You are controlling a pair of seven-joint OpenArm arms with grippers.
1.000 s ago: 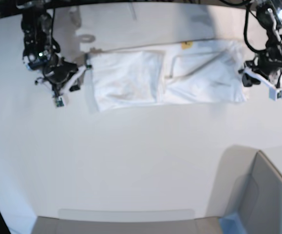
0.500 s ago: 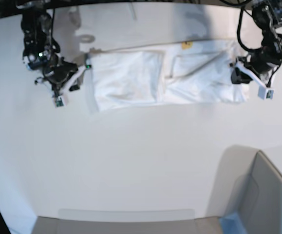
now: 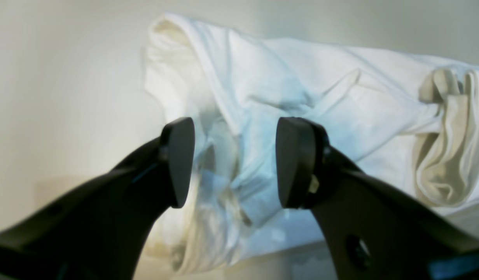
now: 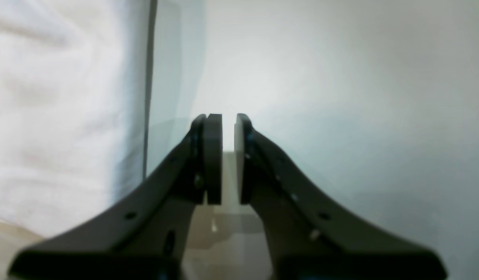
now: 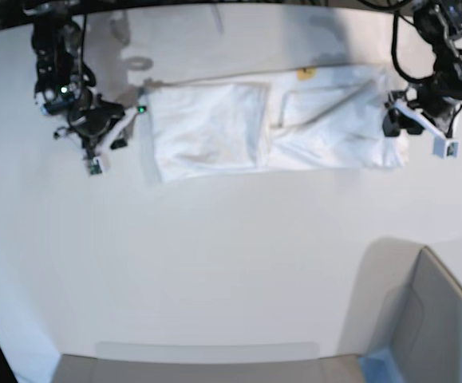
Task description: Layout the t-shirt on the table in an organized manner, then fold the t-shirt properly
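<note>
Left wrist view: the left gripper had its jaws wide apart, nothing between the pads; bunched hem and sleeve folds of the shirt lay well below the tips.
Right wrist view: the right gripper had its jaws nearly together with a thin gap, nothing in it; the shirt's edge lay to one side, apart from the fingers.
Grey bin: nearest in the base view, its wall stood well clear of the cloth.
Table: bare white top filled the middle ground.
Shirt: it lay far across the table as a long folded band with the print hidden, one end beside each arm.
Arms: the left gripper sat at the band's end on that view's right; the right gripper rested just off the other end.
Stage: I judged the side folds done, the end-to-end fold not yet made.
Risk, grip: closing on the loose bunched layers might have caught only the top ply, so the lower layers would trail and undo the fold.
Risk, anchor: with the right gripper off the cloth, any pull could have dragged the whole band askew.
</note>
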